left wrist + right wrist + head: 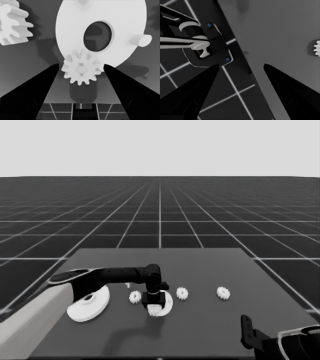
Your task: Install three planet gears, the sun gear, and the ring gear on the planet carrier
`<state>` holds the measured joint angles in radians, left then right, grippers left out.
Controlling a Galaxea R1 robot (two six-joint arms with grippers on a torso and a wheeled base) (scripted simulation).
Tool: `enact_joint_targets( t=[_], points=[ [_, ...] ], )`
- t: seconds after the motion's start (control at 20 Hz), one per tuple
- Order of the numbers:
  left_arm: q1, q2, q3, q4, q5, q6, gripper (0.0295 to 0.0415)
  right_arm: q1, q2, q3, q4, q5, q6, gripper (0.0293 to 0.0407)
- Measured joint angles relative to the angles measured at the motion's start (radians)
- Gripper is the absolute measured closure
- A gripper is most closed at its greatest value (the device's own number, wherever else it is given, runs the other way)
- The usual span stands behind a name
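Tabletop (210, 330), items relative to the smaller round part (167, 303):
- My left end effector (154, 307): directly above that part's near rim, fingers wide, nothing gripped.
- One gear (81, 69): between those fingers, seated on the part's rim.
- Second gear (135, 296): just left.
- Third (182, 293): just right.
- Fourth (223, 292): farther right.
- Larger round part (90, 306): well left, under my left arm.
- My right end effector (240, 67): parked at the near right corner, fingers apart, empty.
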<state>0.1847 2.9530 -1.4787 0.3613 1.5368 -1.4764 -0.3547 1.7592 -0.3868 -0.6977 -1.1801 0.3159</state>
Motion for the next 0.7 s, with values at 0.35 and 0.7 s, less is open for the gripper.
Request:
enact_joint_targets(
  t=[0.35,0.7],
  points=[
    [-0.241,-0.031,0.158,-0.252,0.050,-0.117,0.0326,0.000,0.000,0.000,0.000,0.000,0.000,0.0315],
    [-0.408,-0.023,0.134,-0.407,0.033,-0.101,0.0326,0.000,0.000,0.000,0.000,0.000,0.000,0.0315]
  ],
)
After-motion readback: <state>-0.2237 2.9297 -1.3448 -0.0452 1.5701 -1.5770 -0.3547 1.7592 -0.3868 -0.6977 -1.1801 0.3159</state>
